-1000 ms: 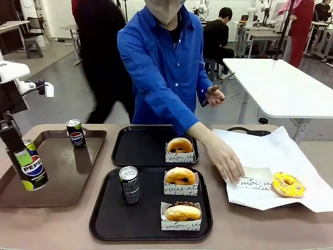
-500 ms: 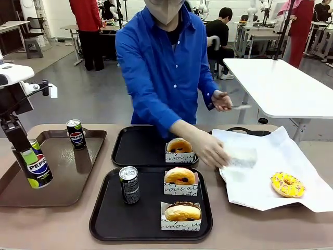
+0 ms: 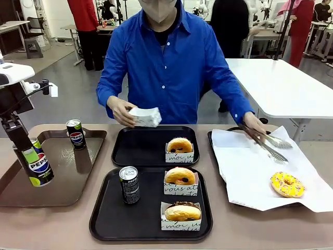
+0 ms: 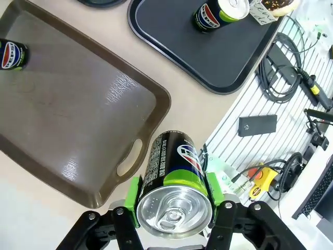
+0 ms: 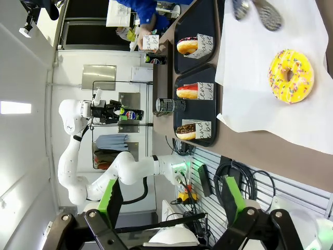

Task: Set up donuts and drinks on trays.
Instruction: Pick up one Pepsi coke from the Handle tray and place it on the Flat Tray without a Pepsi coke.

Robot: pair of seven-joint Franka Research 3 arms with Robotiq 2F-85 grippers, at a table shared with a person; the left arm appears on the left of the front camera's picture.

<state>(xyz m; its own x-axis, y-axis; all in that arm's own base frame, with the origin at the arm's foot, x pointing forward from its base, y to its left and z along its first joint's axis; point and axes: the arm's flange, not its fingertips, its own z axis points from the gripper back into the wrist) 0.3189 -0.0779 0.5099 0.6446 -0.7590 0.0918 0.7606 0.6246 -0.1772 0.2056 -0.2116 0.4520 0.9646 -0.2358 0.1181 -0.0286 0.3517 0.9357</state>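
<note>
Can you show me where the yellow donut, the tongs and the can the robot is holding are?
Yellow donut (image 3: 287,184), front view, on its sprinkled ring.
Tongs (image 3: 268,144), front view, on the metal arms.
Held can (image 4: 175,205), left wrist view, on its silver top.

Long brown tray (image 3: 62,182) with cut-out handles at the table's left end, glossy, lying flat. White paper sheet (image 3: 250,172) spread over a dark tray (image 3: 210,139) at the right end, edges crumpled and hanging past that tray's rim. Metal tongs (image 3: 266,145) over the paper's far part, tips apart. Tan table top (image 3: 52,224) beneath it all. White table (image 3: 283,86) behind, at right. In the left wrist view, black cable coil (image 4: 281,65) and a small dark flat box (image 4: 257,125) on slatted white flooring.
</note>
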